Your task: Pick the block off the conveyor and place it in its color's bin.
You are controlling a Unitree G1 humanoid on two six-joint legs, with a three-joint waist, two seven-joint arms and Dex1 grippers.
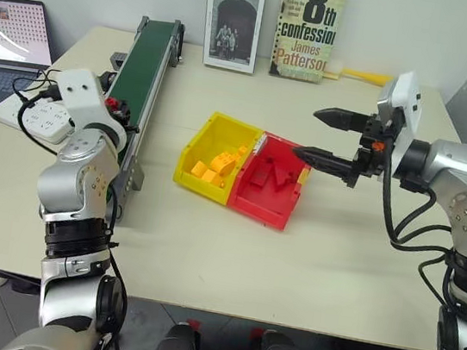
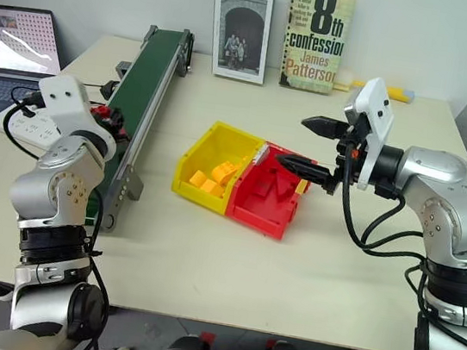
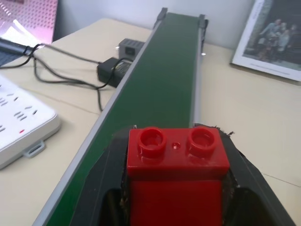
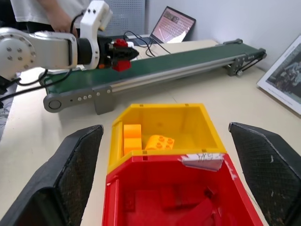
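- My left gripper [image 3: 176, 207] is clamped tight on the red block [image 3: 175, 165], just above the conveyor [image 3: 160, 89].
- Right gripper [image 4: 171, 179] is spread wide over the red bin [image 4: 141, 197].
- Right wrist view shows two orange bricks [image 4: 146, 140] in the yellow bin [image 4: 193, 125].

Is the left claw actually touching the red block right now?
Touching. In the left wrist view, the red block sits wedged between the left claw's two black fingers, pressed against both sides, above the conveyor.
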